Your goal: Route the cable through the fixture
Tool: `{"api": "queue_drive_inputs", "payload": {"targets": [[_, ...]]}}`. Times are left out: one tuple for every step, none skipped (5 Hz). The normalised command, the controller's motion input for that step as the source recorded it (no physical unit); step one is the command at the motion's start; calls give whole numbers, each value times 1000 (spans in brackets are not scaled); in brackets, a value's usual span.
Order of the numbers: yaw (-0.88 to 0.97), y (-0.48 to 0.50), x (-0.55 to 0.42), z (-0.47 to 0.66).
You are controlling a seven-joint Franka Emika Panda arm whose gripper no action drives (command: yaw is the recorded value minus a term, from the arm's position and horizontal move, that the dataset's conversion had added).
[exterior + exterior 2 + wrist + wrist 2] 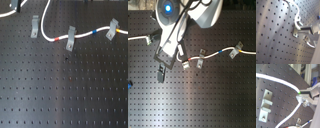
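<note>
The end effector [301,98] hangs low over the bench [60,95]. In both wrist views its two fingers stand a little apart. I see the cable held between them in the first wrist view. In the second wrist view the cable [286,83] runs right by the fingertips. It is held between them.

The fixture [266,105] is the little grey clip that stands almost straight up. In the second wrist view it sits near the end effector, and the cable bends past it without going in. The first exterior view shows the same thing. There the cable [42,25] comes down just beside the fixture [34,26], on the first exterior view's right, with a small gap between them.

Farther out, the cable goes on to the middle slanted clip [70,38], with a red band [57,38] just before it. Then it reaches the far slanted clip [113,29], with a yellow band [118,31] at it. It looks like it is already in those two.

So I think this job is not done yet. The cable is already held near the fixture and must be moved over it and pushed down into its slot.
</note>
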Motion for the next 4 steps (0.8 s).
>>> {"api": "queue_drive_inputs", "payload": {"targets": [[-397, 644, -1, 327], [-417, 627, 82, 383], [-528, 549, 5, 427], [-736, 252, -207, 345]]}}
